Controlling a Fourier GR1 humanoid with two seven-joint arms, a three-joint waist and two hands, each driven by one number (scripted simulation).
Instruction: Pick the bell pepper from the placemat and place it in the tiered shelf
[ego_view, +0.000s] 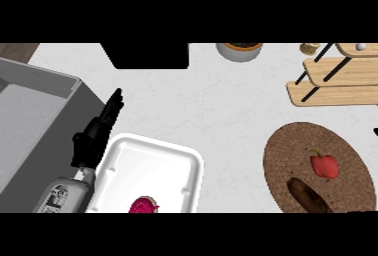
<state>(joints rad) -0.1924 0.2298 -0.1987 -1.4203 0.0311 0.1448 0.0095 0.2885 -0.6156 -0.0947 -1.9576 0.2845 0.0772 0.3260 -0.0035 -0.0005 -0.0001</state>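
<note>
A red bell pepper (324, 166) with a green stem lies on the round brown woven placemat (295, 145) at the lower right. The wooden tiered shelf (336, 92) stands at the upper right, beyond the placemat. My left hand (94, 136) rests far to the left, between the sink and a white tray, with its fingers straight and pointing up and holding nothing. Only a small black sliver of my right hand (375, 131) shows at the right edge, level with the placemat's top, apart from the pepper.
A brown elongated vegetable (308, 196) lies on the placemat just below the pepper. A white tray (159, 165) holds a pink item (143, 206) at its near end. A grey sink (33, 115) fills the left. A pot (240, 51) and a black block (148, 55) stand at the back.
</note>
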